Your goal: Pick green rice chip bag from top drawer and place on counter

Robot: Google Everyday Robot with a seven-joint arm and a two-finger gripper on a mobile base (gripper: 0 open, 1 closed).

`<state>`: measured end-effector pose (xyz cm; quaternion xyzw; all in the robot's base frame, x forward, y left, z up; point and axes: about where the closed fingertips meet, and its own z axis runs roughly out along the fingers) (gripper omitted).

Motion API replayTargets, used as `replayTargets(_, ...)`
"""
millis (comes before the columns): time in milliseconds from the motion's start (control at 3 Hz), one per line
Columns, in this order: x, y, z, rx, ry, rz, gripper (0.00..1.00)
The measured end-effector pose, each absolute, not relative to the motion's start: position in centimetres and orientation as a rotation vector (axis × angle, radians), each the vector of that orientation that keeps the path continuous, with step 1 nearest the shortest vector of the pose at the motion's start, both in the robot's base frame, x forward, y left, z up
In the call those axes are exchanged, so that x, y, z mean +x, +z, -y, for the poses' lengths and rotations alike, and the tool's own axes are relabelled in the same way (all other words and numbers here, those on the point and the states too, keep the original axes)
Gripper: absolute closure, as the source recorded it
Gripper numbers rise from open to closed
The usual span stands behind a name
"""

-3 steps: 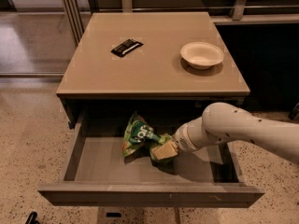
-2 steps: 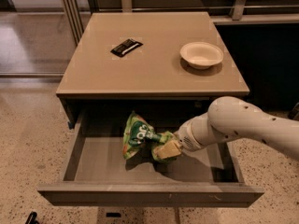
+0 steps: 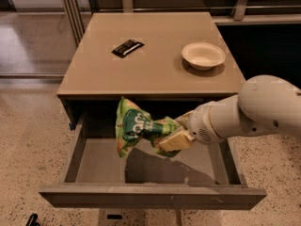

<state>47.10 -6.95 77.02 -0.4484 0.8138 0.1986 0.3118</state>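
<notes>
The gripper (image 3: 175, 138), above the top drawer (image 3: 150, 197), is clamped on the green rice chip bag (image 3: 134, 128), which sticks out toward 9 o'clock; the tabletop (image 3: 155, 72) lies at 12 o'clock.

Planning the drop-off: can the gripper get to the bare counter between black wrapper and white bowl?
Probably yes. The gripper, shut on the green rice chip bag, hangs over the open top drawer, just in front of the counter. Nothing blocks the bare stretch between black wrapper and white bowl.
</notes>
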Motion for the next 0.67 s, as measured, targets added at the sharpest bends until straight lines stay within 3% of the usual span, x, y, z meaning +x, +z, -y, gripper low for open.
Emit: replayTargets(667, 47.2, 83.8, 7.1, -1.212, 0.548, -1.919, 1.0)
